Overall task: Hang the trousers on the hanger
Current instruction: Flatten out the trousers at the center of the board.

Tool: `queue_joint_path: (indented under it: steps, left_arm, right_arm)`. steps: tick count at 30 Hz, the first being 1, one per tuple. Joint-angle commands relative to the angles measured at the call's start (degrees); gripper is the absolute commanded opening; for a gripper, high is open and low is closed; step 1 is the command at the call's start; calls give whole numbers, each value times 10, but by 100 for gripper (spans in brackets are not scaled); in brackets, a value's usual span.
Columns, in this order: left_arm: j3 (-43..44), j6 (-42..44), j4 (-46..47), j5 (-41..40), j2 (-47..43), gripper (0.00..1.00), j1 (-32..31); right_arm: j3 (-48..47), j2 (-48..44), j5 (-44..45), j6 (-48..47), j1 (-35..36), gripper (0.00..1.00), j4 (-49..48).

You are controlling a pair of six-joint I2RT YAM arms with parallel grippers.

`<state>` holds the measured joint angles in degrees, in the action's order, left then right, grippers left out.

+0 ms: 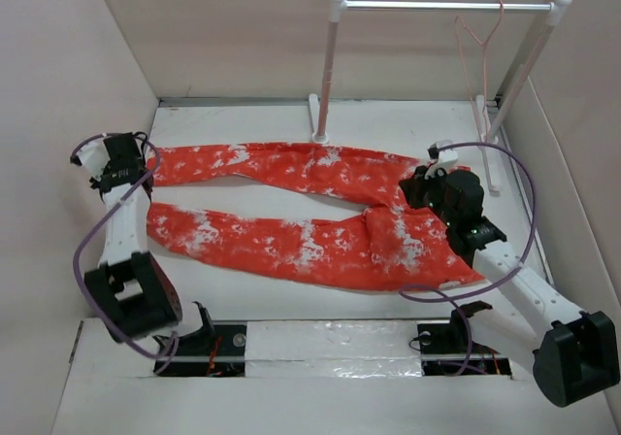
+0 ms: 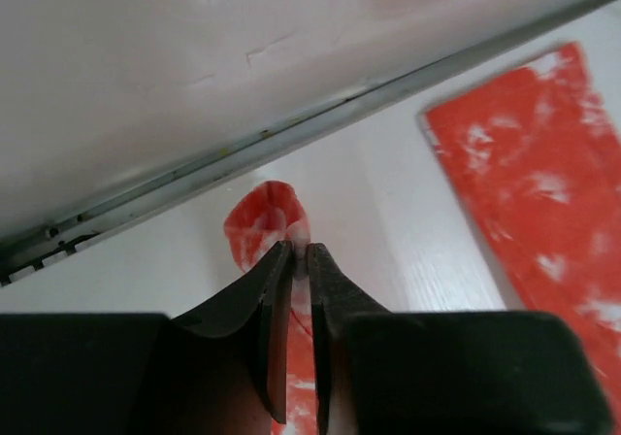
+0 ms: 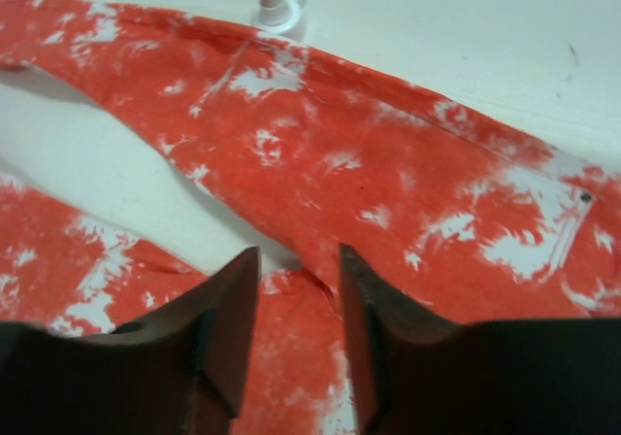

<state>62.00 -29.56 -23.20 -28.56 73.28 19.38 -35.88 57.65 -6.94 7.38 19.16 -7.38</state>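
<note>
The hanger (image 1: 481, 45) is hung on the white rail (image 1: 446, 6) behind the trousers (image 1: 330, 246); a cuff (image 2: 260, 219) seems pinched by the left gripper (image 2: 299, 249), the right gripper (image 3: 299, 255) is nearly closed

The trousers (image 1: 320, 212), orange-red with white splotches, are lying flat on the table (image 1: 243, 124), waist to the right. Both legs are running leftward with a bare gap between them. The near leg's cuff (image 2: 264, 217) is curling upward. The hanger (image 1: 480, 47), thin pinkish wire, is hanging by its hook from the rail (image 1: 446, 6), well apart from the cloth.
</note>
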Motion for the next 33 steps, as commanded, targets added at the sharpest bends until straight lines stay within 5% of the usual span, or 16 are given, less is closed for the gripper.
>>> queue_joint_path:
  steps: [1,2,4,6,9,15,20,21,24,25,33]
  left_arm:
    - [40,7,-1,-61,70,11,9]
    - [64,5,-7,-76,90,17,9]
    - [84,-8,-23,-80,129,55,9]
    - [102,-11,-11,-41,129,72,9]
    - [84,-6,52,0,76,71,-42]
    - [12,-83,112,11,56,63,-268]
    - [0,-144,163,104,123,62,-204]
    - [14,-143,158,98,135,62,-196]
    - [80,-135,152,97,185,62,-167]
    - [100,-133,149,99,199,62,-154]
    - [368,-105,-3,56,452,62,-107]
  right_arm:
    - [16,-29,25,19,-27,10,-15]
    - [21,-32,36,22,-45,3,-15]
    - [32,-35,40,33,-64,0,-19]
    - [39,-30,41,47,-97,0,-25]
    - [47,-14,29,64,-134,9,-40]
    - [37,7,31,78,-163,51,-52]
    - [27,-9,11,68,-163,65,-15]
    - [31,-14,9,64,-163,64,-14]
    - [54,-37,-22,62,-163,31,-39]
    - [62,-40,-29,63,-163,4,-54]
    - [60,-51,18,46,-150,4,2]
